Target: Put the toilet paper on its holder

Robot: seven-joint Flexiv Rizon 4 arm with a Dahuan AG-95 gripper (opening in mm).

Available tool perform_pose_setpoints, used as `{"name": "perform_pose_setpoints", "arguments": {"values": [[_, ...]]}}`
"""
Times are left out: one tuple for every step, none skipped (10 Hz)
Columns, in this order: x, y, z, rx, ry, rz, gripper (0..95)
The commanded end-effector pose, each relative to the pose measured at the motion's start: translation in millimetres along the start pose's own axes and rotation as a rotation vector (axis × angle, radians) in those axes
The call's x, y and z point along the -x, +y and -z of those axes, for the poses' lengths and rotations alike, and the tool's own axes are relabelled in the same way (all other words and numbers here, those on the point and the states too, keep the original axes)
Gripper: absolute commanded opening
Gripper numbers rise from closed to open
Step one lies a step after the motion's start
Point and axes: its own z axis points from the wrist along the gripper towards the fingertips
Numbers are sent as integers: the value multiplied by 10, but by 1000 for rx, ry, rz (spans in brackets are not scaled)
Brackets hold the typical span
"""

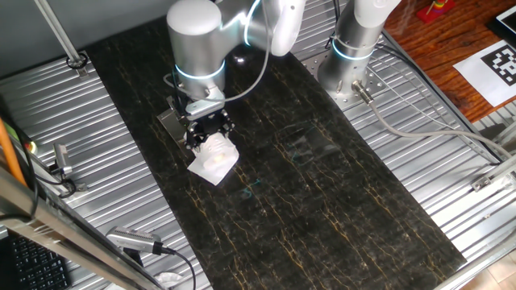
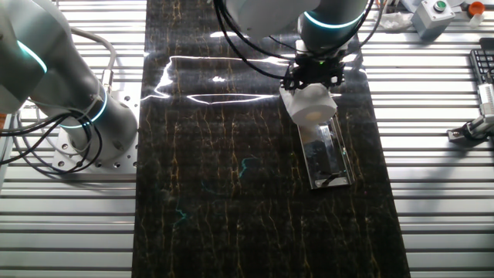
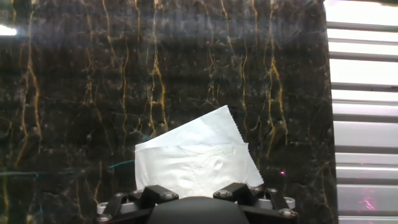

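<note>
My gripper (image 1: 208,135) is shut on the toilet paper (image 1: 214,158), a small white roll with a loose sheet hanging off it. In the other fixed view the toilet paper (image 2: 312,103) sits under the gripper (image 2: 312,81) at the far end of the holder (image 2: 327,158), a flat shiny grey plate lying on the dark mat. In one fixed view only a corner of the holder (image 1: 169,122) shows behind the gripper. The hand view shows the toilet paper (image 3: 196,158) with its sheet spread, just beyond the gripper (image 3: 198,190). I cannot make out the peg.
A second robot arm stands on its round silver base (image 2: 93,131) beside the dark mat (image 1: 322,201). Ribbed metal table (image 1: 121,177) runs along both sides of the mat. Cables (image 1: 419,129) and clamps (image 2: 471,130) lie on it.
</note>
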Motion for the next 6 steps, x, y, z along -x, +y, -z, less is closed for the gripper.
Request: {"name": "perform_pose_setpoints", "arguments": {"values": [[10,-43,-4,-3,2,-1,0],[0,-45,-18,-8,2,-2,0],[-20,-50,-33,-12,2,0,0],[-39,-55,-37,-13,3,6,0],[-106,-61,-45,-17,2,18,0],[-124,-60,-49,-18,-1,21,0]]}}
